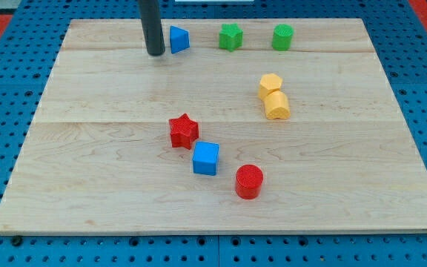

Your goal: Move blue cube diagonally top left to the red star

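The blue cube (206, 158) sits just beside the red star (184, 131), toward the view's bottom right.

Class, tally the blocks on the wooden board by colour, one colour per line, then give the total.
Blue: 2, the blue cube and a blue triangular block
Red: 2, the red star and a red cylinder
Green: 2, and
Yellow: 2, and
Total: 8

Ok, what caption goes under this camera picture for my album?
My tip waits by the blue triangle block at the top, far from the blue cube touching the red star.
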Controlling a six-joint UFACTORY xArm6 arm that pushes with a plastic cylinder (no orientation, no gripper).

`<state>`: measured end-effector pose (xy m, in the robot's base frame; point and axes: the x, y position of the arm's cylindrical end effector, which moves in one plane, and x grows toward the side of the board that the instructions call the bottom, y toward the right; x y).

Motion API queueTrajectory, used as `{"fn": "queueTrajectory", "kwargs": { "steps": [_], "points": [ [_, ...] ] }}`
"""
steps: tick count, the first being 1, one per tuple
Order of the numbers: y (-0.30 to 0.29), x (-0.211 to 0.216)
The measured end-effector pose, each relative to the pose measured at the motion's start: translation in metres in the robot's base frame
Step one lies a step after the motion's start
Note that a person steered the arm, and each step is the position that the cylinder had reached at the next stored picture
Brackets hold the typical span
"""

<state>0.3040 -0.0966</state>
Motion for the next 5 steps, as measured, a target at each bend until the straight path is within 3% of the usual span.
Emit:
{"fn": "queueTrajectory", "kwargs": {
  "steps": [3,4,5],
  "points": [
    [0.026,-0.037],
    [0.027,-0.008],
    [0.034,0.057]
  ]
}}
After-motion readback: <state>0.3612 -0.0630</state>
